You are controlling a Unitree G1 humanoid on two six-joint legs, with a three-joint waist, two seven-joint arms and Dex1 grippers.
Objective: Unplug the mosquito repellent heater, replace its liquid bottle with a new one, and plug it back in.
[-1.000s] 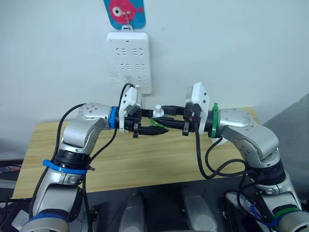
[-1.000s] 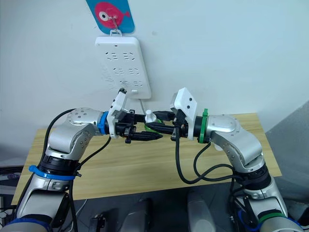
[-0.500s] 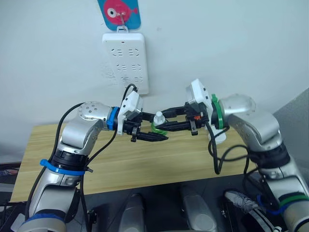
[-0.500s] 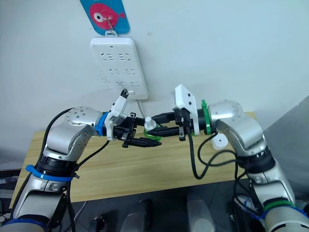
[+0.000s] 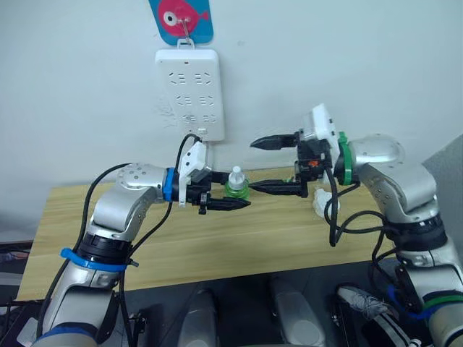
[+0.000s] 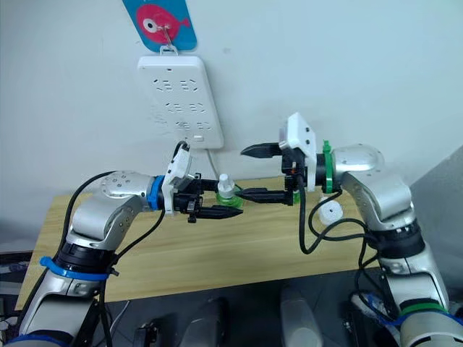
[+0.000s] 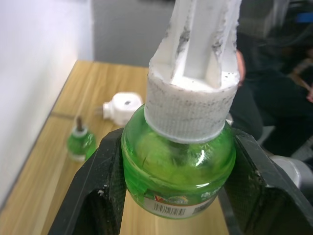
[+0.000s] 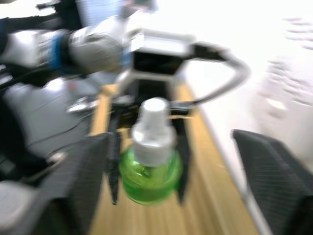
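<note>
Left gripper jaws clamp a green bottle with white cap; right gripper jaws gape wide, empty.

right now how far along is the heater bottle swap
Done: the mosquito repellent heater lies unplugged on the table, with a capless green bottle standing beside it. In hand: the left end effector clamps a capped green bottle, and the right end effector is open just beside it. Left: uncapping, fitting that bottle into the heater, and plugging into the wall strip.
</note>
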